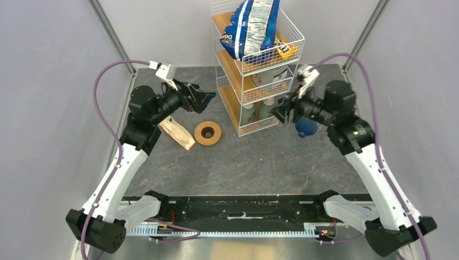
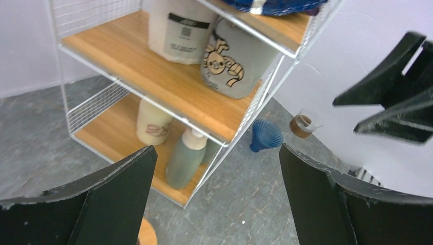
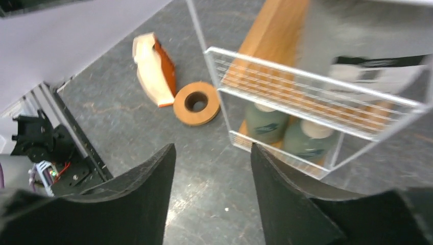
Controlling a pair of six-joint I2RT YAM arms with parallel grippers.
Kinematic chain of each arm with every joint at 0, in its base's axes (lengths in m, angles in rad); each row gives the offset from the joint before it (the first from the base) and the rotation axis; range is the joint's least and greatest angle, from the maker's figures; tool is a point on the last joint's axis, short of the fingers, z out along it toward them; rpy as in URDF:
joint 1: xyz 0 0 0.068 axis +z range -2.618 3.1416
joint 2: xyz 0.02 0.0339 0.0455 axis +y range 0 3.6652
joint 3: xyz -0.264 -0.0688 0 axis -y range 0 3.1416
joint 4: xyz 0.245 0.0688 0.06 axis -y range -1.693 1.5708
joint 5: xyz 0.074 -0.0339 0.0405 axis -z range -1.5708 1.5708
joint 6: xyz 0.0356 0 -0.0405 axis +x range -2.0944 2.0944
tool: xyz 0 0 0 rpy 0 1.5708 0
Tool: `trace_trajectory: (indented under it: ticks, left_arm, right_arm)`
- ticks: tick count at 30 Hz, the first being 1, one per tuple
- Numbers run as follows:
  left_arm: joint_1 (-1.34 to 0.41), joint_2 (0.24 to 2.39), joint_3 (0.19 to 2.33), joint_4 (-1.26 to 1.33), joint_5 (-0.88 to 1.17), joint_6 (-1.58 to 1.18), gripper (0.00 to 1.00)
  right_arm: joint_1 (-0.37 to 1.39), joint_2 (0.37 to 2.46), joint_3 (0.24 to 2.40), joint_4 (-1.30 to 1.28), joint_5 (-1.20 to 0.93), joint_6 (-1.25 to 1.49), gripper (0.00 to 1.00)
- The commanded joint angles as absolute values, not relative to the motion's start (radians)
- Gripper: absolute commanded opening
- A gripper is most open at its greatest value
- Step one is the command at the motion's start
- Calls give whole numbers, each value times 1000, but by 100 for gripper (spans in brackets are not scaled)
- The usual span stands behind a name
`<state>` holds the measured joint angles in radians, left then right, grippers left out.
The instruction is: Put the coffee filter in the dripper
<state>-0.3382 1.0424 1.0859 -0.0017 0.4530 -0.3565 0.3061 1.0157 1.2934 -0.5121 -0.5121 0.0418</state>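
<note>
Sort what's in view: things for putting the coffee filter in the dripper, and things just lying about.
For the job: blue dripper; no loose filter shows.
Lying about: paper wedge stack, brown ring, glass cup, wire shelf, chip bag, bottles.

Blue, tan and grey scene.
Dripper (image 1: pixel 306 128) dark blue, ribbed; ring (image 1: pixel 208 133) orange-brown; paper stack (image 1: pixel 177 132) cream and tan; counter (image 1: pixel 260 162) dark grey, pale-veined; rack (image 1: pixel 269 60) white wire, wood shelves.

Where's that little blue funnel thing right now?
The dripper is on the table, right side, beside the wire shelf, partly under the right arm; a small glass cup stands nearby.
</note>
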Motion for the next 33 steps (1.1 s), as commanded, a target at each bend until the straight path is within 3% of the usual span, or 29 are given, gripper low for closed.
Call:
trace_trajectory:
  ticks: [1, 5, 10, 19, 33]
  left_arm:
    - [-288, 1000, 1040, -84, 409, -394, 98]
    - [-256, 977, 1036, -104, 359, -417, 97]
    - [-230, 933, 1030, -134, 333, -434, 96]
    - [-209, 912, 1034, -177, 314, -403, 96]
    - [-202, 983, 1062, -141, 354, -415, 96]
  right_arm:
    - [531, 1045, 1221, -429, -322, -4, 59]
    - [825, 1109, 1169, -291, 4, -267, 46]
    - [992, 1263, 1176, -105, 263, -470, 46]
    - [1002, 1399, 1067, 118, 184, -870, 56]
    - [849, 1436, 961, 237, 67, -1189, 54]
